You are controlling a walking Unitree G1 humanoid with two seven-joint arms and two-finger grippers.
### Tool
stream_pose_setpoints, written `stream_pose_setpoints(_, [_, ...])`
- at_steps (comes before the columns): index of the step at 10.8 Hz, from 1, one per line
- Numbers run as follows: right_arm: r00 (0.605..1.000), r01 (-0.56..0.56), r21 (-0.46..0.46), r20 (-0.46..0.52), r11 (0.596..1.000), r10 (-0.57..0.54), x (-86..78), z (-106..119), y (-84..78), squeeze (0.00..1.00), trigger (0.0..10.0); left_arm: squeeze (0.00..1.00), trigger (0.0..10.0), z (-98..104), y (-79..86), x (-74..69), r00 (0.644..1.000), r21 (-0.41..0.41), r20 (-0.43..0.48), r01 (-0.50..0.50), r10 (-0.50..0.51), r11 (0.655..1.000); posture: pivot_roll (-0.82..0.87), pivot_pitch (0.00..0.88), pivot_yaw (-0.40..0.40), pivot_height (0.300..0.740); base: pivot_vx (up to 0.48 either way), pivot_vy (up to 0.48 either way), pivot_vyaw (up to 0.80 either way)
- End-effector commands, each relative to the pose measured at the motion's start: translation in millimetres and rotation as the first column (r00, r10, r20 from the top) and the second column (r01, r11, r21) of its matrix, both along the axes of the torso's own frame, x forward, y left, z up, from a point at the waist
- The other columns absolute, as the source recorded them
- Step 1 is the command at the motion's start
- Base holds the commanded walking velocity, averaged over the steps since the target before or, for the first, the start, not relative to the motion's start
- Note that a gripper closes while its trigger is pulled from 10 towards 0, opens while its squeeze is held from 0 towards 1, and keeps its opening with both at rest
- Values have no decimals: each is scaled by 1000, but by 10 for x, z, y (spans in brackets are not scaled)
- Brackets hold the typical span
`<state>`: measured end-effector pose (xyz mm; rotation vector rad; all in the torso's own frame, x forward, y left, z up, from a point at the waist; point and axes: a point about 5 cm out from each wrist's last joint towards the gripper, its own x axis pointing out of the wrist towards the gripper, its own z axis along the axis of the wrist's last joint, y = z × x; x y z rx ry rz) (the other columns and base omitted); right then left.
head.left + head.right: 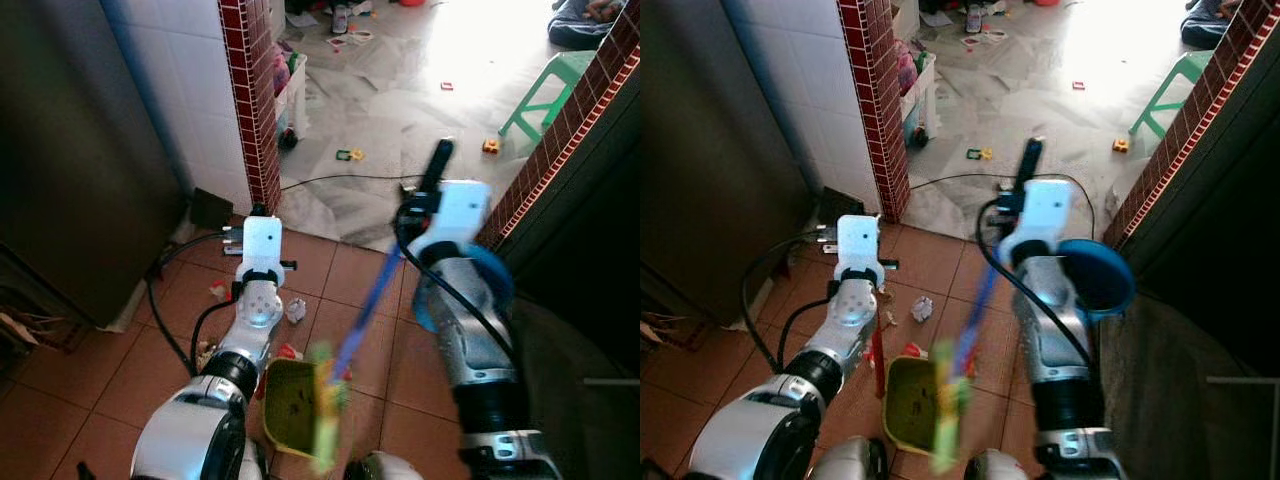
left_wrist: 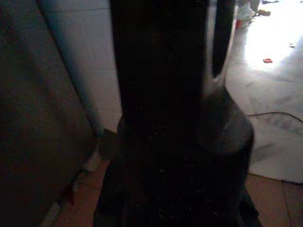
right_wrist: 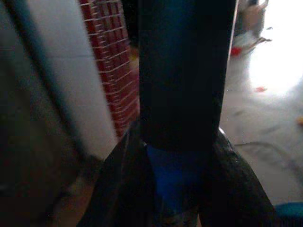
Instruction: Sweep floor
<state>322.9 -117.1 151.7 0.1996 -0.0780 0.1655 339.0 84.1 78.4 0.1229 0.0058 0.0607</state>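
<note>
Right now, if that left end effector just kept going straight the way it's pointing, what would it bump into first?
Probably the red brick pillar, near its foot. The left end effector points forward along the tiled floor toward it. Depth is unclear.

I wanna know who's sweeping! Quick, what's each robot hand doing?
Left gripper: shut on the dustpan handle.
Right gripper: shut on the blue broom handle.

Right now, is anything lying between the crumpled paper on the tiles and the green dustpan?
Yes, a small red-and-white scrap. The crumpled paper lies on bare tile just beyond the green dustpan, with the scrap between them. The right pincer grips the blue broom handle, whose blurred head sits over the dustpan's right edge, off that path.
</note>
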Motion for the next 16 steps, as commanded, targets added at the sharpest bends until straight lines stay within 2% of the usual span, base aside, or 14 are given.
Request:
stream_pose_setpoints(1, [999, -42, 65, 31, 997, 40, 9, 141, 40, 0, 10000, 0, 10000, 4, -25, 12, 1000, -3, -9, 12, -12, 1000, -121, 61, 7, 740, 0, 0, 0])
stream_pose_setpoints(3, [978, -209, 194, 54, 958, 202, -7, 365, 116, 0, 10000, 0, 10000, 0, -35, 15, 1000, -14, -13, 19, -19, 1000, -129, 63, 10, 740, 0, 0, 0])
stream_pose_setpoints(4, [959, -281, 173, 99, 944, 267, -16, 489, 118, 0, 10000, 0, 10000, -1, -45, 15, 999, -26, -14, 30, -31, 999, -130, 63, 12, 740, 0, 0, 0])
stream_pose_setpoints(5, [932, -340, 82, 161, 937, 324, -25, 653, 101, 0, 10000, 0, 10000, -1, -47, 14, 999, -41, -12, 37, -37, 998, -130, 62, 15, 740, 0, 0, 0])
stream_pose_setpoints(6, [894, -368, -77, 246, 927, 375, -38, 860, 78, 0, 10000, 0, 10000, -1, -43, 14, 999, -40, -11, 35, -36, 999, -130, 61, 15, 740, 0, 0, 0])
stream_pose_setpoints(7, [864, -340, -212, 315, 916, 393, -47, 1009, 45, 0, 10000, 0, 10000, 2, -31, 16, 1000, -28, -8, 22, -22, 999, -130, 61, 15, 740, 0, 0, 0])
stream_pose_setpoints(8, [853, -315, -254, 348, 915, 390, -51, 1078, 3, 0, 10000, 0, 10000, 17, -7, 24, 1000, -15, 4, 10, -10, 1000, -137, 55, 16, 740, 0, 0, 0])
stream_pose_setpoints(9, [871, -254, -279, 350, 926, 344, -11, 1039, -101, 0, 10000, 0, 10000, -28, -81, 17, 994, -121, -51, 87, -94, 989, -129, 52, 11, 740, 0, 0, 0])
stream_pose_setpoints(10, [884, -209, -315, 345, 926, 317, 15, 956, -154, 0, 10000, 0, 10000, -67, -149, -1, 985, -168, -84, 136, -151, 976, -127, 51, 10, 740, 0, 0, 0])
stream_pose_setpoints(14, [901, -175, -417, 297, 892, 315, -20, 558, -162, 0, 10000, 0, 10000, -55, -122, 10, 982, -199, -82, 153, -172, 968, -111, 60, 8, 740, 0, 0, 0])
stream_pose_setpoints(15, [898, -174, -437, 297, 882, 324, -35, 501, -136, 0, 10000, 0, 10000, -27, -90, 22, 984, -186, -64, 152, -167, 971, -108, 64, 8, 740, 0, 0, 0])
stream_pose_setpoints(16, [895, -178, -444, 298, 878, 333, -58, 436, -106, 0, 10000, 0, 10000, 39, -60, 37, 989, -133, -17, 147, -150, 980, -101, 68, 10, 740, 0, 0, 0])
